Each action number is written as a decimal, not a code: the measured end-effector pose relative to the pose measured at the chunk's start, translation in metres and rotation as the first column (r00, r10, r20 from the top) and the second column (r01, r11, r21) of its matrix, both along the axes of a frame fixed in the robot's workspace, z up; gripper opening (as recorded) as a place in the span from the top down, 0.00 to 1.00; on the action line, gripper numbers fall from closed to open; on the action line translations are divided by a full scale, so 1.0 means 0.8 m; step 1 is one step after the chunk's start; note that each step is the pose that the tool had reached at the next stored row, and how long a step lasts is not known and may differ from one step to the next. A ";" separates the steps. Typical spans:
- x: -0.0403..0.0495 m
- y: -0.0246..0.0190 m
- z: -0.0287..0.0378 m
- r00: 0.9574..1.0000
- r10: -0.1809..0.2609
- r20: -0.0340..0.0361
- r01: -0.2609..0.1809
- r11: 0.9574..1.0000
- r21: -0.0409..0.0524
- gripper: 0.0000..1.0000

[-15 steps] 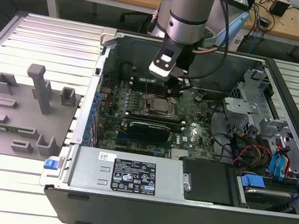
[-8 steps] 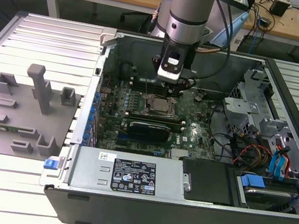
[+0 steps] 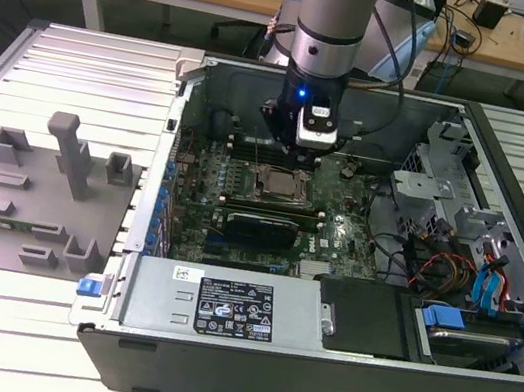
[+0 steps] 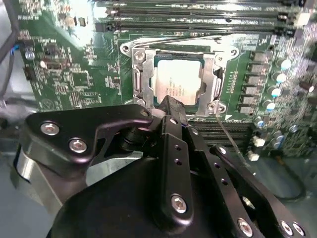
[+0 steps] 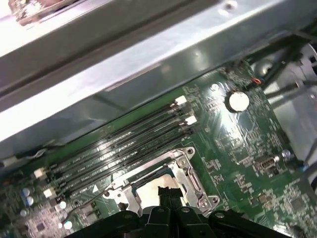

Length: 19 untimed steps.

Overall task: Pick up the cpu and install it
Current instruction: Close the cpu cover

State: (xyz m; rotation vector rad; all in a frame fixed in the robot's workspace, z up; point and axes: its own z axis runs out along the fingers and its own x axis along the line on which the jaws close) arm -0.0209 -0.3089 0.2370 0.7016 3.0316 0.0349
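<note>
My gripper (image 5: 169,191) hangs inside the open computer case (image 3: 212,365), just above the cpu (image 4: 177,82). In the first wrist view its 2 fingers (image 5: 163,190) look pressed together tip to tip with nothing between them, though the seam is dark and I would not swear to it.

The cpu lies flat in the metal-framed socket (image 4: 136,79) on the green motherboard (image 4: 74,74), silver top up and square to the frame. In the second wrist view my fingertip sits over the cpu's near edge; I cannot tell whether it touches.

A row of memory slots (image 5: 124,148) runs just beside the socket, and a round coin battery (image 5: 238,100) sits further off on the board.

In the exterior view my arm (image 3: 332,16) comes straight down over the socket. On the slatted table (image 3: 16,325) at the exterior view's left stand grey fixture blocks (image 3: 50,189), well apart from the case.
</note>
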 end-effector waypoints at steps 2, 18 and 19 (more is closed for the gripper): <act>0.000 0.0000 -0.0001 0.998 0.058 0.000 -0.058 0.998 0.000 0.89; -0.002 -0.0067 -0.0063 0.921 0.390 -0.001 -0.390 0.921 -0.002 0.89; -0.003 -0.0085 -0.0074 0.919 0.393 -0.001 -0.393 0.919 -0.002 0.89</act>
